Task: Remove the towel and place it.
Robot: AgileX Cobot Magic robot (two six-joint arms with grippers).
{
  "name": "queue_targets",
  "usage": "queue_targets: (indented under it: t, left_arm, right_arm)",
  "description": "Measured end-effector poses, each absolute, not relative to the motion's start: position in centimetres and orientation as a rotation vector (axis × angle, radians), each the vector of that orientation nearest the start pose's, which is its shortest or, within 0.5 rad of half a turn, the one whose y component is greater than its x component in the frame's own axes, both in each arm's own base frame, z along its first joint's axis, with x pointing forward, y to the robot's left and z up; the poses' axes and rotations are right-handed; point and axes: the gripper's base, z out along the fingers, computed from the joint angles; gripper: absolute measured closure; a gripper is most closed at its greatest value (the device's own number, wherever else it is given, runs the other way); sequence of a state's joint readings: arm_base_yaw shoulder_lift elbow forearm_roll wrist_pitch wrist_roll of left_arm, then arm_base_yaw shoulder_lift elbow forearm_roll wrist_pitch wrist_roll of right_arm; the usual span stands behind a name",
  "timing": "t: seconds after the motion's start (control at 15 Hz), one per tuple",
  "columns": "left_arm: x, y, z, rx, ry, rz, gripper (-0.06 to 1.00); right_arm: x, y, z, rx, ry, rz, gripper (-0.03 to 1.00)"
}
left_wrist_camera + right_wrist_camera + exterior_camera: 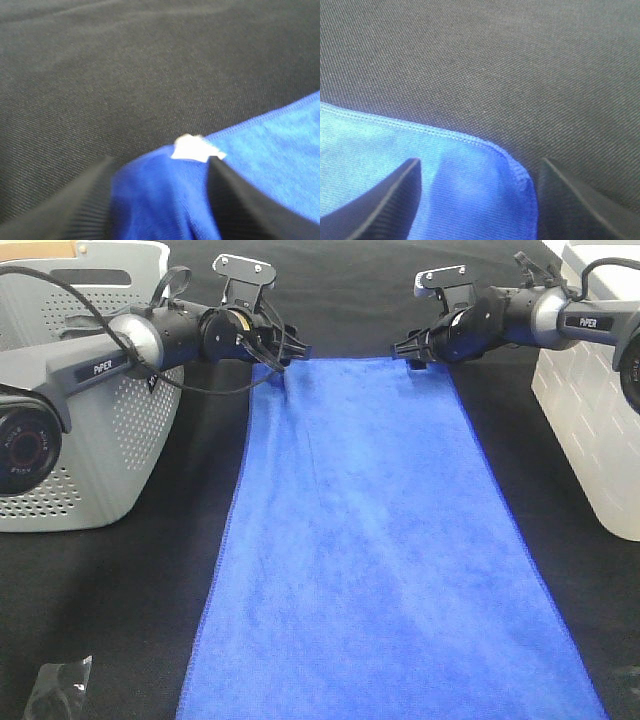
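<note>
The royal-blue towel (pixel 385 560) lies spread flat on the black tablecloth, running from the far middle to the near edge. My left gripper (pixel 281 368) is at its far left corner. In the left wrist view that gripper (pixel 160 200) is open, its black fingers (pixel 82 205) apart on either side of a slightly bunched corner of the towel (pixel 155 200) with a small white tag (pixel 195 149). My right gripper (pixel 413 353) is at the far right corner. Seen from its wrist, it (pixel 480 200) is open too, and the stitched corner of the towel (pixel 480 185) lies flat between the fingers (pixel 382 202).
A grey perforated basket (pixel 100 430) stands at the left and a white crate (pixel 590 420) at the right, each close behind an arm. A small black object (pixel 55 690) lies at the near left corner. Black cloth (pixel 140 590) covers the table beside the towel.
</note>
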State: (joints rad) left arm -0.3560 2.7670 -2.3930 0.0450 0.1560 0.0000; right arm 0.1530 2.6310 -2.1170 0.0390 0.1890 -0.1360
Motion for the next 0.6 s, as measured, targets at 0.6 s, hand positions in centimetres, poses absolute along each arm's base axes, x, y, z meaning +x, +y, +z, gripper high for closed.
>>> queue_targets:
  t: [0.6]
  left_arm:
    - [54.7,-20.5,18.6,0.371,2.173,-0.230,0.24]
  right_arm:
    - [54.6,8.6,17.9,-0.315,2.337,0.044,0.28]
